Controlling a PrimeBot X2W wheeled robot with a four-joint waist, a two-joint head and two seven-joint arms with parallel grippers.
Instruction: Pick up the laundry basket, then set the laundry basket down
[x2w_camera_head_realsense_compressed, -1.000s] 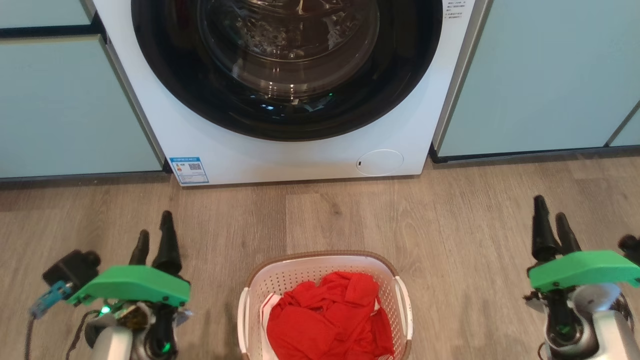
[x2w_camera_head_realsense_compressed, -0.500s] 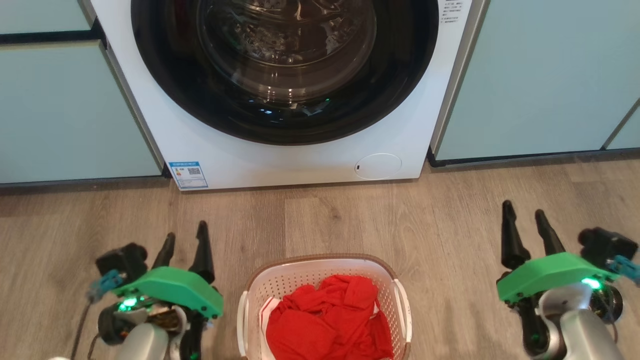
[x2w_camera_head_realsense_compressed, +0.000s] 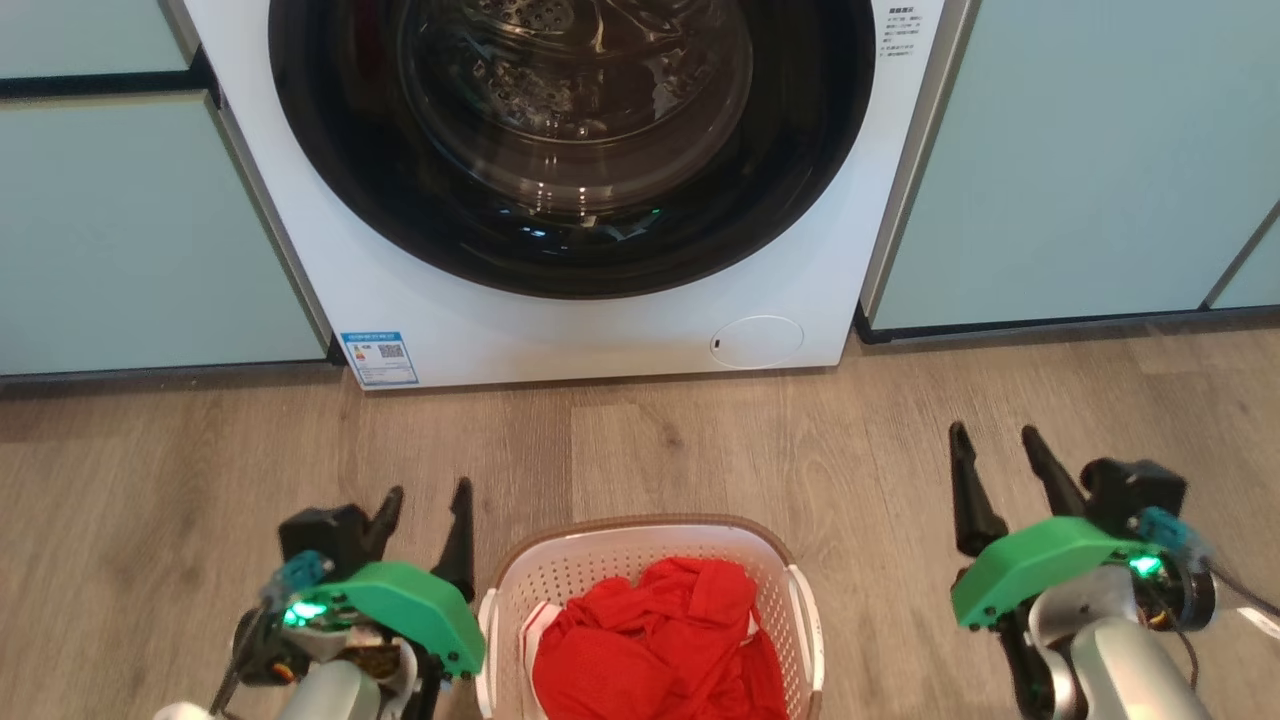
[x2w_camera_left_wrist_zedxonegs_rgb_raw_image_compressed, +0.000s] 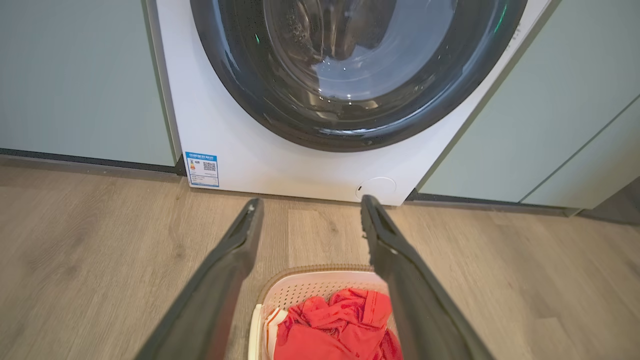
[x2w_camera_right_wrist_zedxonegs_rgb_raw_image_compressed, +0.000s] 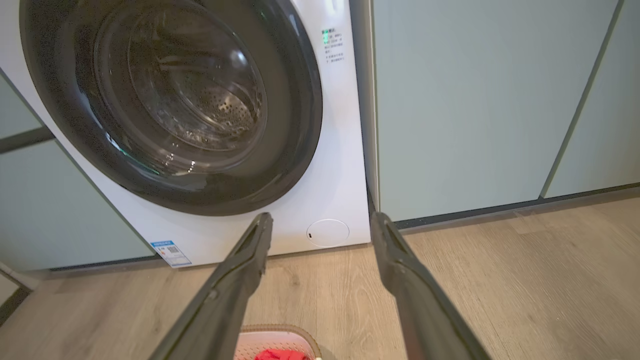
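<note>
The laundry basket (x2w_camera_head_realsense_compressed: 600, 560), white with perforated walls and a brown rim, sits on the wood floor at the bottom centre of the head view, holding red clothes (x2w_camera_head_realsense_compressed: 655, 650). My left gripper (x2w_camera_head_realsense_compressed: 425, 495) is open just left of the basket, fingers apart and empty. Well to the basket's right my right gripper (x2w_camera_head_realsense_compressed: 995, 437) is open over bare floor. In the left wrist view the basket (x2w_camera_left_wrist_zedxonegs_rgb_raw_image_compressed: 310, 287) lies low between that gripper's (x2w_camera_left_wrist_zedxonegs_rgb_raw_image_compressed: 310, 202) two fingers. The right wrist view catches the basket's rim (x2w_camera_right_wrist_zedxonegs_rgb_raw_image_compressed: 295, 332) at its bottom edge, below the open right gripper (x2w_camera_right_wrist_zedxonegs_rgb_raw_image_compressed: 320, 217).
A white washing machine (x2w_camera_head_realsense_compressed: 590, 330) with a dark round glass door (x2w_camera_head_realsense_compressed: 570, 140) stands directly beyond the basket. Pale green cabinet fronts (x2w_camera_head_realsense_compressed: 1080, 150) flank it on both sides. Wood floor (x2w_camera_head_realsense_compressed: 700, 430) stretches between the machine and the basket.
Both grippers have swung inward toward the basket, the left one now close beside its left side. They stay open. The head camera has tipped slightly, shifting the scene down.
</note>
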